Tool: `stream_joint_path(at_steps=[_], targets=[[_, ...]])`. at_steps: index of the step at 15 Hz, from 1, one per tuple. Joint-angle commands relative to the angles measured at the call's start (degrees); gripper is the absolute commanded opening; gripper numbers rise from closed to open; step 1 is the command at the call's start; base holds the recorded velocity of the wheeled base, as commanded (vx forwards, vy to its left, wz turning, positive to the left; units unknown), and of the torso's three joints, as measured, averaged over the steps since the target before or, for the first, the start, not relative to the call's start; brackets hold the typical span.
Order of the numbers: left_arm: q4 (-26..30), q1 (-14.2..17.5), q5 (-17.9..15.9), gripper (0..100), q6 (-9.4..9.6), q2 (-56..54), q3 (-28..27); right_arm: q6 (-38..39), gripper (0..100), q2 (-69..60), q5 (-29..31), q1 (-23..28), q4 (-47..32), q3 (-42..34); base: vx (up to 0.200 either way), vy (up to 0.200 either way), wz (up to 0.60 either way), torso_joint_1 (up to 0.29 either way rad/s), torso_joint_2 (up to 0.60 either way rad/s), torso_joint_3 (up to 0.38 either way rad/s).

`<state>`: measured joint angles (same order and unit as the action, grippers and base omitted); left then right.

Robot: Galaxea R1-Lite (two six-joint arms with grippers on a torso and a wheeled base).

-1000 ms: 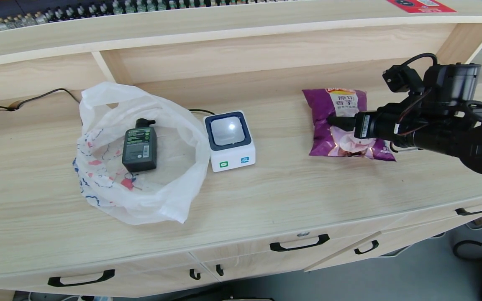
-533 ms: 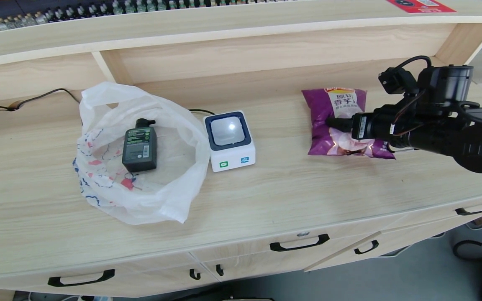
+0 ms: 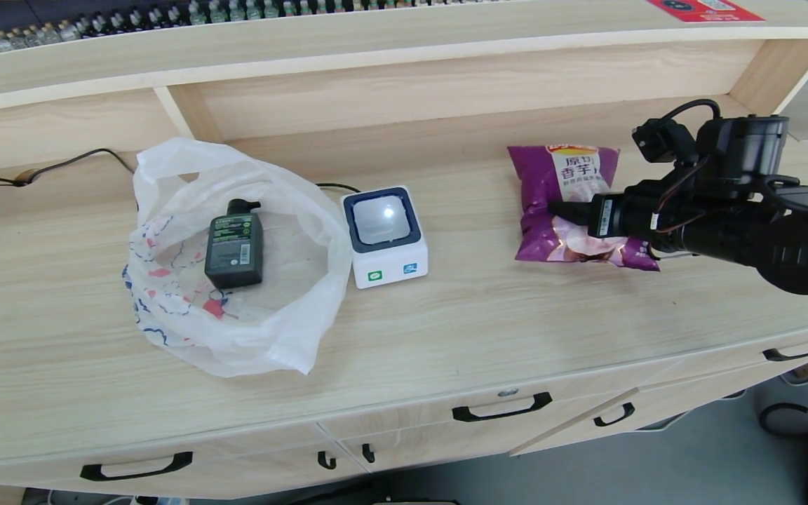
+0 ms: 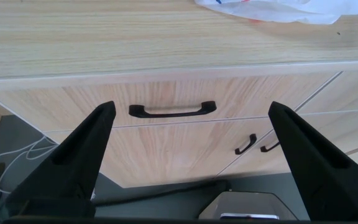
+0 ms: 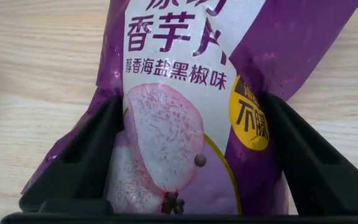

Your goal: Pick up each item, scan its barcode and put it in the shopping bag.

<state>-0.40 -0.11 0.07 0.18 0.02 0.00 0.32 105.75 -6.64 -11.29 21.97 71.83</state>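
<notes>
A purple chip bag (image 3: 572,175) lies on the right of the wooden counter (image 3: 488,308). My right gripper (image 3: 564,208) comes in from the right with its fingers pressed against both sides of the chip bag (image 5: 185,124), which narrows between them; this gripper (image 5: 191,109) is only starting to close on it. The white plastic shopping bag (image 3: 165,182) lies open on the left with a dark bottle (image 3: 234,242) inside. A white barcode scanner (image 3: 384,235) stands between the two bags. My left gripper (image 4: 191,162) hangs open in front of the counter's front edge, facing the drawers.
A raised shelf back (image 3: 446,91) runs behind the counter. Black cables (image 3: 60,165) trail along the back left. Drawers with black handles (image 4: 173,112) sit under the counter.
My right gripper has stayed almost in place over the chip bag. The bag's top has tipped up and its shape has narrowed a little.
</notes>
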Motion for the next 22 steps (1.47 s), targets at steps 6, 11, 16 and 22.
stream_joint_path(at_steps=[6, 11, 16, 22], targets=[[0.0, 0.0, 0.0, 100, -0.01, 0.0, 0.0, 0.1, 0, -0.7, 0.1, 0.0, -0.1, -0.9, 0.0, 0.0, 0.0, 0.0, 0.0, 0.0], [0.1, 0.0, 0.0, 100, -0.01, 0.0, 0.0, -0.1, 0, -0.3, 0.1, 0.0, 0.9, 1.8, 0.0, 0.0, 0.0, 0.0, 0.0, 0.0], [0.3, 0.0, 0.0, 100, -0.01, 0.0, 0.0, 0.1, 0, -3.2, 0.0, 0.0, 0.9, 3.8, 0.0, 0.0, 0.0, 0.0, 0.0, 0.0], [0.3, 0.0, 0.0, 100, -0.01, 0.0, 0.0, 1.5, 0, -10.1, -0.5, -1.2, 1.0, 2.8, 0.0, 0.0, 0.0, 0.0, 0.0, 0.0]])
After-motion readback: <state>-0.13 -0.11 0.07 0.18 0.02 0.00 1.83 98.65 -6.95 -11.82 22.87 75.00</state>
